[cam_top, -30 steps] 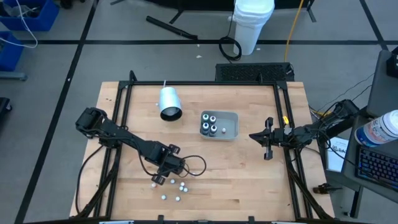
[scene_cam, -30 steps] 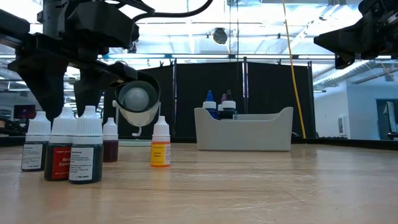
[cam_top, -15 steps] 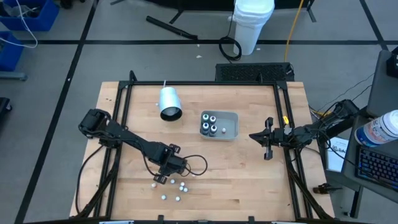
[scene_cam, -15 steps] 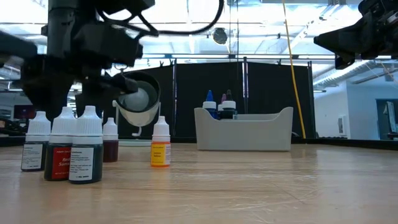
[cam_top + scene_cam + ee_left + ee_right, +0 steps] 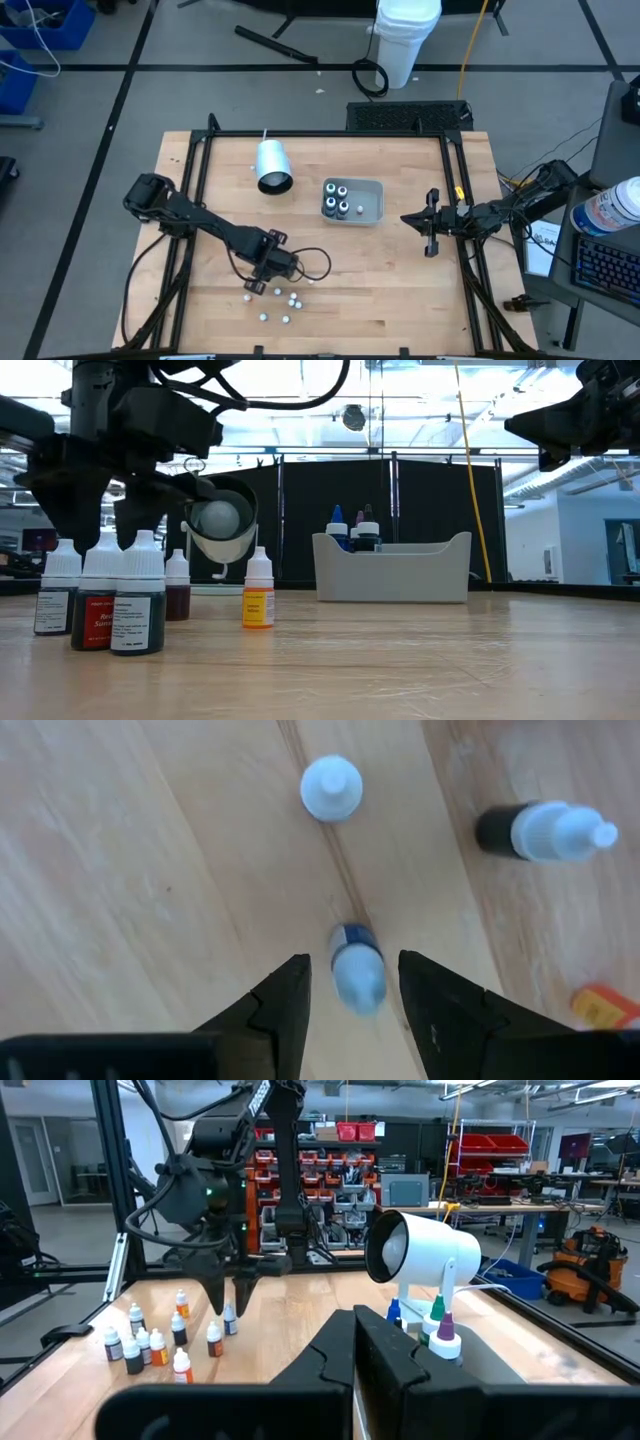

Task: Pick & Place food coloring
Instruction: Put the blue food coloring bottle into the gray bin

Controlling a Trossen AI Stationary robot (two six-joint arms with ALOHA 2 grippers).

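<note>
So my left pincer hangs over the loose food coloring bottles at the bench's near edge, fingers apart around a blue-labelled bottle. More bottles sit in the tray; right pincer waits closed beside it.

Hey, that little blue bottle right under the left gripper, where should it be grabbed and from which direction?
Grip the blue bottle across its round body, just below the white cap, coming straight down from above. It stands upright between the open fingers of the left gripper, and the neighbouring white-capped bottle stands clear, so a vertical approach looks safest. The narrow tip would likely slip.
</note>
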